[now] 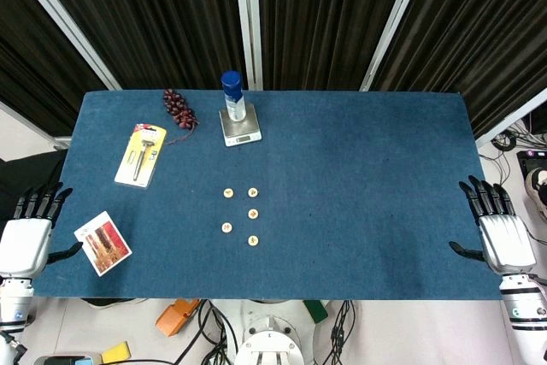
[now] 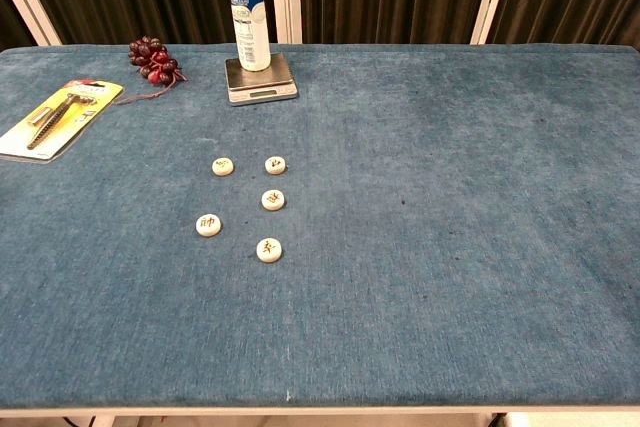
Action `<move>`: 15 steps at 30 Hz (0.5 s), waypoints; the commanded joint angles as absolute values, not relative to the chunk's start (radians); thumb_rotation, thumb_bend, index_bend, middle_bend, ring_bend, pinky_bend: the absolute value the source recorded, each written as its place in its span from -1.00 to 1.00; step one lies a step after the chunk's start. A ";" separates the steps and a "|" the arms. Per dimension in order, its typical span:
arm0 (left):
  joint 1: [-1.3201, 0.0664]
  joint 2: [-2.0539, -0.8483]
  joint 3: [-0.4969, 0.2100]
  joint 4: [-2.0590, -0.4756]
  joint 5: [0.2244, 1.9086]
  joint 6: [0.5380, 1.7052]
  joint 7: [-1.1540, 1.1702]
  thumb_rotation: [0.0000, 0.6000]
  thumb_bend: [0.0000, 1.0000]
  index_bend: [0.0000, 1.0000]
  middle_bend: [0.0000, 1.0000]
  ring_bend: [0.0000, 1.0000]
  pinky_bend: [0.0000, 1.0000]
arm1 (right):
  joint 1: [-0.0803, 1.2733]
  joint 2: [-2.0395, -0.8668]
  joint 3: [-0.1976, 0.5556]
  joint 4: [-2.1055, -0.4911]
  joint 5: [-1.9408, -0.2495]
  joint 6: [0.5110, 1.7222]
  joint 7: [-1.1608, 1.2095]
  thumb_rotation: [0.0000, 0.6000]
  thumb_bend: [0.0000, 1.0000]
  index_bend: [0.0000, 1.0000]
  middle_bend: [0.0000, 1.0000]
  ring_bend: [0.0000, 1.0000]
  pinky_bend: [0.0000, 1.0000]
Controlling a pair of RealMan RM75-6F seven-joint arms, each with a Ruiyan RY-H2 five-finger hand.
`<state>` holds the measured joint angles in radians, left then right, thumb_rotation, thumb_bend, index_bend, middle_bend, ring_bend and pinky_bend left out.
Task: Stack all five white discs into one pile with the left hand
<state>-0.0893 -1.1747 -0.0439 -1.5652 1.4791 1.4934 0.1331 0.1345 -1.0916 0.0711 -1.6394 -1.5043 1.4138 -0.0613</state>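
Five white discs (image 2: 247, 207) lie loose on the blue table (image 2: 450, 247), near its middle, none on top of another. Each has a small dark mark on it, too small to read. In the chest view both hands are out of the picture and the top of the blue-capped bottle (image 2: 246, 7) is cut off.

From the head view, the left hand (image 1: 26, 241) is held above the left edge of the table, fingers spread and holding nothing. The discs are well apart from it, off to its right. The right hand (image 1: 500, 232) is held above the right edge, spread and holding nothing too.

At the back, the bottle stands on a small scale (image 2: 261, 80). Dark red beads (image 2: 150, 59), a yellow tool pack (image 2: 55, 117) and a picture card (image 1: 102, 243) lie on the left side.
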 commanded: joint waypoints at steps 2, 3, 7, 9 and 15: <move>-0.095 -1.177 -0.045 -1.570 1.482 1.488 0.133 1.00 -0.92 -0.76 -0.89 -1.00 -1.00 | 0.133 -1.089 0.070 -1.643 -1.505 1.418 -0.063 1.00 -0.74 -1.00 -1.00 -1.00 -1.00; -0.096 -1.177 -0.045 -1.573 1.483 1.486 0.134 1.00 -0.92 -0.76 -0.89 -1.00 -1.00 | 0.132 -1.088 0.070 -1.643 -1.506 1.421 -0.061 1.00 -0.74 -1.00 -1.00 -1.00 -1.00; -0.114 -1.175 -0.048 -1.605 1.494 1.468 0.137 1.00 -0.88 -0.76 -0.83 -0.99 -1.00 | 0.126 -1.085 0.072 -1.639 -1.508 1.437 -0.052 1.00 -0.74 -1.00 -1.00 -1.00 -1.00; -0.138 -1.172 -0.046 -1.633 1.517 1.441 0.129 1.00 -0.84 -0.75 -0.80 -0.98 -1.00 | 0.124 -1.081 0.073 -1.636 -1.513 1.445 -0.043 1.00 -0.74 -1.00 -1.00 -1.00 -1.00; -0.256 -1.213 -0.053 -1.667 1.593 1.314 0.140 1.00 -0.72 -0.52 -0.78 -0.95 -1.00 | 0.120 -1.062 0.079 -1.643 -1.529 1.470 -0.036 1.00 -0.74 -1.00 -1.00 -1.00 -1.00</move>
